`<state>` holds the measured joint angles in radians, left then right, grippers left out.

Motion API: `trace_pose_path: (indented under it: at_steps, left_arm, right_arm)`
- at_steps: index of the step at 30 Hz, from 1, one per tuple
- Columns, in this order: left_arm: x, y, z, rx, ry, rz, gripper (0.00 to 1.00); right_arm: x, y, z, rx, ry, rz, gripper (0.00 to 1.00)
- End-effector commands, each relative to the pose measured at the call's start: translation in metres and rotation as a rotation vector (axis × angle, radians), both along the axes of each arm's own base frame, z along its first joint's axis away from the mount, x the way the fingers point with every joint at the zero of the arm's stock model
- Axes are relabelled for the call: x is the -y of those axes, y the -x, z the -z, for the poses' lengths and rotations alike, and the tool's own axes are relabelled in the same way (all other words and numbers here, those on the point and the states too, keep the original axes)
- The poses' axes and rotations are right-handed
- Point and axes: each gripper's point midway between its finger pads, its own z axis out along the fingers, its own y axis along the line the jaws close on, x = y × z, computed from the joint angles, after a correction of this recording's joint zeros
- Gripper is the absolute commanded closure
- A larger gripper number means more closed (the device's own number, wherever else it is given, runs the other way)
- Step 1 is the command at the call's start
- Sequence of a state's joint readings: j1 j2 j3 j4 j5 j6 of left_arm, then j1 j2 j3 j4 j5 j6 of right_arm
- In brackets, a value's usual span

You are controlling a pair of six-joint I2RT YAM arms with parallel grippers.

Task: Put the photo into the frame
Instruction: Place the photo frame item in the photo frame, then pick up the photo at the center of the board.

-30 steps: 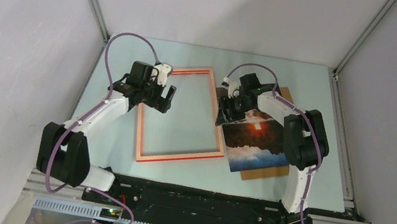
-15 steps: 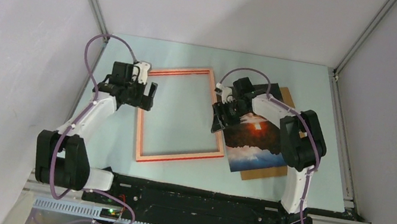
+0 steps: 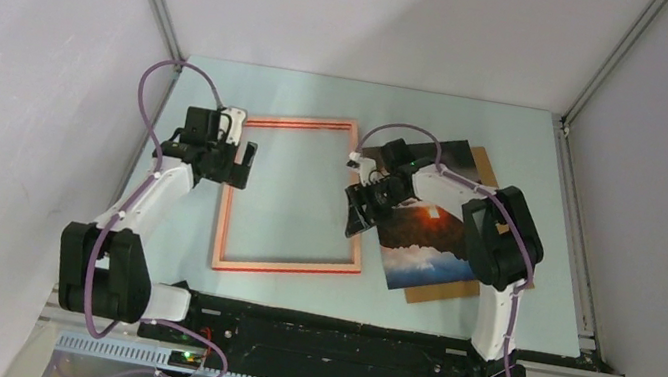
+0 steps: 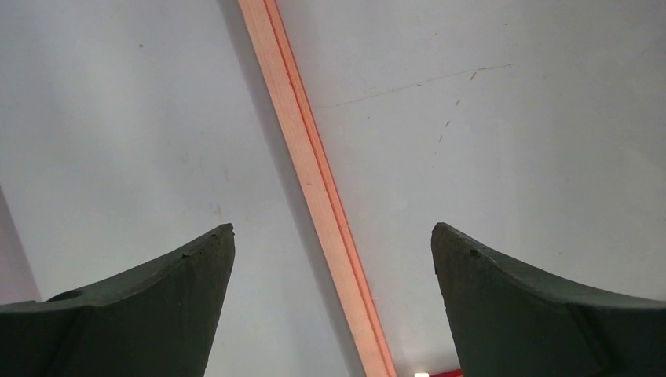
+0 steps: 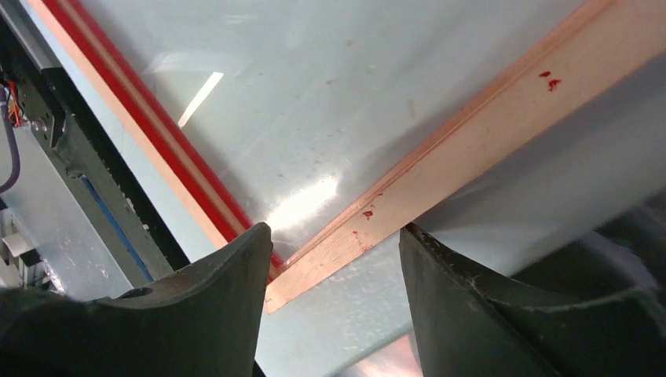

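Observation:
The frame (image 3: 305, 123) lies flat on the table with its pale back edges up and red showing along the rails. My left gripper (image 3: 239, 163) hovers open over its left rail (image 4: 298, 133), one finger on each side and neither touching it. My right gripper (image 3: 358, 215) is low at the frame's right rail (image 5: 487, 118) near the front corner. Its jaws stand apart astride the rail, and the right finger (image 5: 440, 267) rests against it. The photo (image 3: 428, 239) lies on a brown backing board (image 3: 446, 289) just right of the frame, partly hidden under the right arm.
A metal-railed enclosure with grey walls surrounds the pale table (image 3: 324, 96). The black base bar (image 3: 327, 334) runs along the near edge. The photo's dark upper part shows behind the right arm, on the board.
The frame has slid left and turned squarer to the table, with my right gripper moving left and nearer along its right rail. My left gripper has drawn back to the left.

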<state>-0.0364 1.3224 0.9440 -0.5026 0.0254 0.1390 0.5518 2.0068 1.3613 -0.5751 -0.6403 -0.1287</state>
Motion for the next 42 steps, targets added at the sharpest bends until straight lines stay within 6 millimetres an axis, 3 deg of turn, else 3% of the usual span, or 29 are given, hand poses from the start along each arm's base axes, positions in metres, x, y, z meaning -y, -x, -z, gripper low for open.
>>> trace_pose_path:
  at_steps: [1,9,14,19,24,30,33,38,40,41,42]
  left_arm:
    - [-0.014,0.008,-0.007,0.017,-0.058,-0.023,0.00]
    - [-0.012,0.011,-0.017,0.016,-0.049,-0.017,0.00]
    - [0.004,0.010,-0.030,0.036,0.029,0.031,0.00]
    - [0.034,0.006,-0.050,0.069,0.138,0.109,0.00]
    - [0.086,0.005,-0.074,0.085,0.272,0.244,0.00]
    - [0.149,0.007,-0.086,0.053,0.344,0.401,0.00]
    - [0.182,0.005,-0.082,-0.017,0.415,0.436,0.00]
    - [0.237,0.002,-0.066,-0.151,0.498,0.481,0.00]
    - [0.258,-0.005,-0.043,-0.234,0.513,0.463,0.00]
    - [0.268,-0.010,-0.047,-0.241,0.537,0.451,0.00]
    - [0.280,-0.009,-0.030,-0.297,0.542,0.449,0.00]
  right_arm:
    - [-0.022,0.013,-0.015,0.022,-0.062,-0.064,0.35]
    - [-0.040,0.013,-0.027,0.064,-0.088,-0.085,0.34]
    - [-0.024,-0.009,-0.047,0.133,-0.074,-0.021,0.32]
    - [0.021,-0.036,-0.072,0.205,-0.032,0.085,0.27]
    - [0.082,-0.052,-0.081,0.247,0.015,0.216,0.18]
    - [0.146,-0.064,-0.094,0.295,0.051,0.386,0.15]
    - [0.175,-0.072,-0.099,0.317,0.075,0.483,0.15]
    - [0.226,-0.089,-0.089,0.329,0.139,0.644,0.16]
    - [0.246,-0.095,-0.082,0.316,0.158,0.706,0.17]
    - [0.255,-0.099,-0.080,0.313,0.162,0.731,0.17]
    - [0.259,-0.100,-0.074,0.298,0.168,0.741,0.17]
